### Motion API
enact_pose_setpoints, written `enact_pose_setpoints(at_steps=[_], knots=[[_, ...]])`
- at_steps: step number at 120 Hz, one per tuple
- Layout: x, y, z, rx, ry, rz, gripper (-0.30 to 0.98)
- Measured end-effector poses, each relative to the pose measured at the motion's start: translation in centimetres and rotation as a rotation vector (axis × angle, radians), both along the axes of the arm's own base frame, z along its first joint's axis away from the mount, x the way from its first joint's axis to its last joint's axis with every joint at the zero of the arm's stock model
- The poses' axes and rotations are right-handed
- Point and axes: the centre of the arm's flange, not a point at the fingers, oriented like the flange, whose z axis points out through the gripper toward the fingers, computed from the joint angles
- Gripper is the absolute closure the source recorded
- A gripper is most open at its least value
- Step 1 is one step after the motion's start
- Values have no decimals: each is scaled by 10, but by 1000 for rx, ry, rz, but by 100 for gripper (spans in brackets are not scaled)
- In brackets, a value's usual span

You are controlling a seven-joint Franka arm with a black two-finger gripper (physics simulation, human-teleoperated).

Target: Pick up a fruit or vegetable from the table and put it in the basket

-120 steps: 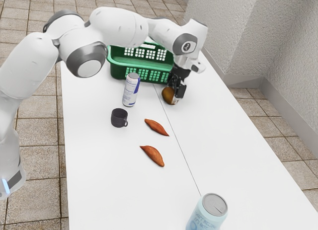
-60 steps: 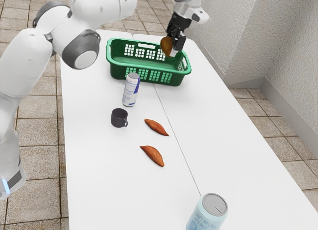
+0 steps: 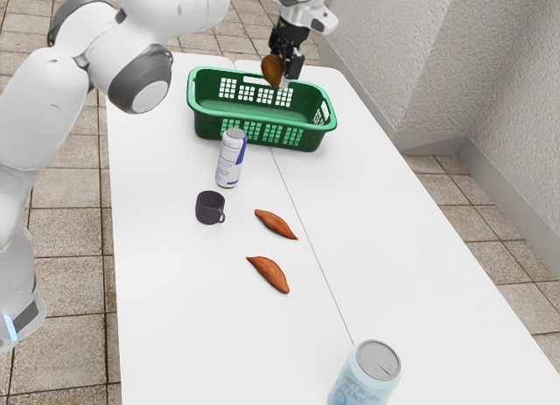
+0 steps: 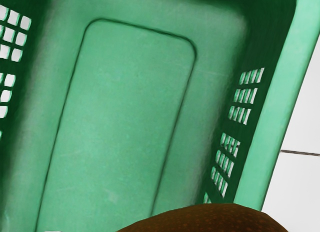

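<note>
Gripper (image 3: pixel 281 69) up over far side of basket (image 3: pixel 262 118), closed on brown fruit (image 3: pixel 272 69), fingers held apart approx. by the fruit's width; far finger's contact mostly hidden. Fruit (type n/k, poss. veg) is off the table, in the air, not yet in basket. Wrist view: basket floor (image 4: pixel 120 117) spread below, fruit's top edge close under the hand. Step in hand, my read: final placing, most of task done. Rec.: ease in toward mid-basket so fruit clears far rim, then straight down, slow, w/ fingers inside the walls; release low, since a round item dropped from height may bounce or roll. Open just enough, then lift vert. so as not to snag rim or drag fruit. Main risk: clipping rim, or letting go too near the edge. Surface: white table (image 3: pixel 394 247), thin seam (image 3: pixel 317 256) running lengthwise. Tall can (image 3: pixel 230 160) stands just by basket's near side; dark mug (image 3: pixel 209 209) nearby; two sweet potatoes (image 3: pixel 276 224) (image 3: pixel 269 274), approx. mid-table; pale blue can (image 3: pixel 366 377) well apart, near end. Room: tan tiled floor (image 3: pixel 70 265), rough pale wall (image 3: pixel 455 55) w/ grey skirting (image 3: pixel 512 191), exterior view's right.
</note>
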Motion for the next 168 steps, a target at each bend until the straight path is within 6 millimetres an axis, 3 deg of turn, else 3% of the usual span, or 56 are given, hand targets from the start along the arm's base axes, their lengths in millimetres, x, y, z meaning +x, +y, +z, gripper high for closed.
enact_pose_setpoints(at_steps=[31,50,69,95,120,141,168], knots=[[5,15,-17,45,-61,6,23],[-6,20,-3,75,-87,23,22],[-12,9,3,93,-81,25,22],[-43,8,0,90,-52,70,23],[-69,44,16,118,-68,139,22],[-66,49,3,132,-86,136,22],[-69,59,-27,120,-118,149,22]])
